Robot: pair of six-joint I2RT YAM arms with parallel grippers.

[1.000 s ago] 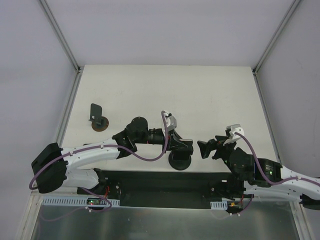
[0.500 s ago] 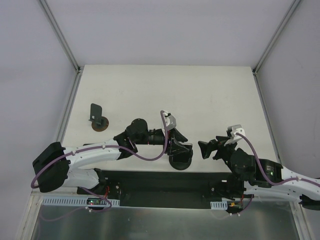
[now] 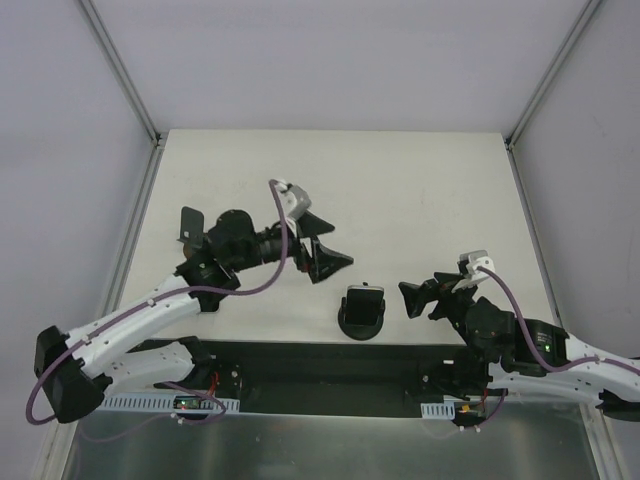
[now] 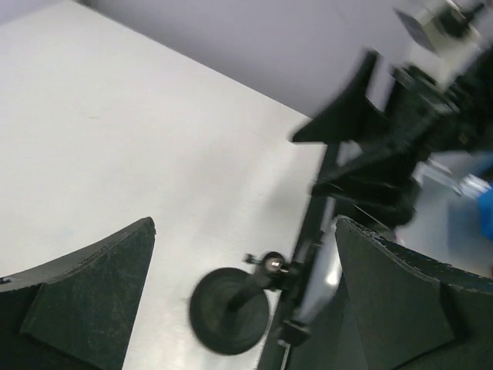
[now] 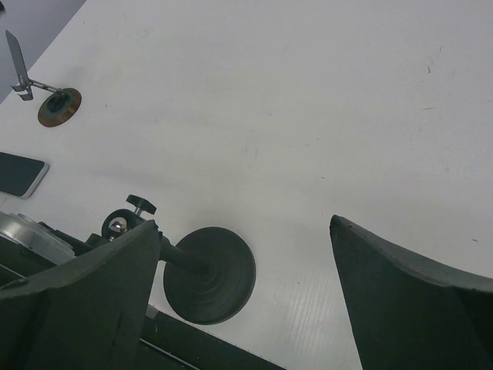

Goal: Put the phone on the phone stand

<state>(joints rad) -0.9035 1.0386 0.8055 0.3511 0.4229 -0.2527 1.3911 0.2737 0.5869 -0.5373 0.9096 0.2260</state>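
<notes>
Two phones, and one's up on the black stand, right at the near edge of the counter. Two tools in play, both holding nothing. The left tool hangs above and to the left of that stand, fingers spread wide. The right tool sits just to the stand's right, spread wide too. There's a second, smaller stand with a brown base, well off to the black stand's left.

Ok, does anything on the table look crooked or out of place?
Nothing stands out. The phone rests on the black stand; the left end effector and right end effector are open, clear of it.
</notes>
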